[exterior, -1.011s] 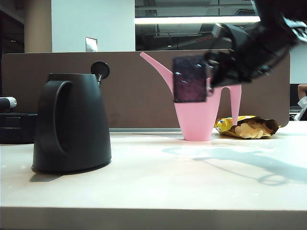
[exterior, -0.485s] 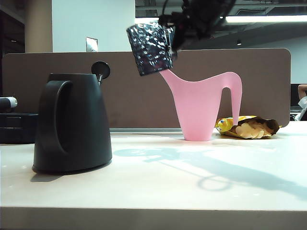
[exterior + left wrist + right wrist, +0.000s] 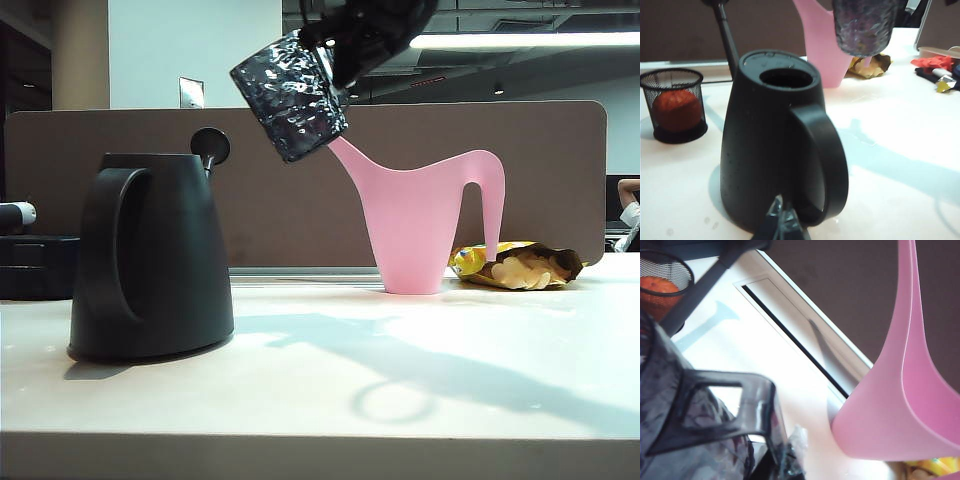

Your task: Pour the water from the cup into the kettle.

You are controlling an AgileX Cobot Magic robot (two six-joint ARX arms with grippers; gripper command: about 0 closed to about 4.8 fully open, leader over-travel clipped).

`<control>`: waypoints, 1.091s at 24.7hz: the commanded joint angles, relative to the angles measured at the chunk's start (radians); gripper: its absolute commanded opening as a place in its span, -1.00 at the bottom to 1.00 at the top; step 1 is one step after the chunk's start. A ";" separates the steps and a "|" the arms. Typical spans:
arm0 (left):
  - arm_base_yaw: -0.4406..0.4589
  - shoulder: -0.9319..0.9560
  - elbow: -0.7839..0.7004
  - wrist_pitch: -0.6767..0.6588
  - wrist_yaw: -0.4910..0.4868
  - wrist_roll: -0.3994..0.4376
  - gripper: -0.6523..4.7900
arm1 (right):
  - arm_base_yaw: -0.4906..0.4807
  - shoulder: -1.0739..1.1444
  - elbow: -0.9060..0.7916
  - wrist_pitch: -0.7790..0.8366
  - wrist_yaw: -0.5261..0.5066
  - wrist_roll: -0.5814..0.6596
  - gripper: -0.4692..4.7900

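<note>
Cup: the cup (image 3: 289, 94) hung in the air, tilted, to the upper right of the kettle in the exterior view, in front of the pink watering can's spout; its dimpled purple wall also showed in the left wrist view (image 3: 863, 26) and its handle in the right wrist view (image 3: 725, 405).
Right tool: the right tool (image 3: 335, 62) reached in from the top of the exterior view and was pressed together on the cup at its handle side.
Kettle: the kettle (image 3: 150, 257) stood upright on the counter (image 3: 400, 390), handle toward the camera's left, its round top opening uncovered (image 3: 786, 78) and its long spout rising behind.
Left tool: the left tool (image 3: 780, 225) sat low, just beside the kettle's handle; only its tips showed, close together, and I could not tell its state for certain.
Watering can: the pink watering can (image 3: 420, 225) stood behind, well apart from the kettle.
Snack bag: an open yellow snack bag (image 3: 515, 265) lay just beside the can.
Mesh cup: a black mesh cup (image 3: 674, 105) holding an orange ball stood near the kettle.
</note>
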 commanded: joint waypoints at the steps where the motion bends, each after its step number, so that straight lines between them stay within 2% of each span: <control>1: 0.000 0.001 0.004 -0.007 -0.003 0.003 -0.78 | 0.036 -0.006 0.006 0.040 0.061 -0.085 -0.86; 10: 0.000 0.001 0.004 -0.026 -0.006 0.003 -0.78 | 0.123 0.081 0.119 0.050 0.179 -0.287 -0.86; 18: 0.000 0.001 0.004 -0.029 -0.006 0.003 -0.78 | 0.162 0.123 0.165 0.084 0.208 -0.474 -0.86; 27: 0.000 0.001 0.004 -0.027 -0.006 0.003 -0.78 | 0.203 0.144 0.165 0.214 0.217 -0.714 -0.86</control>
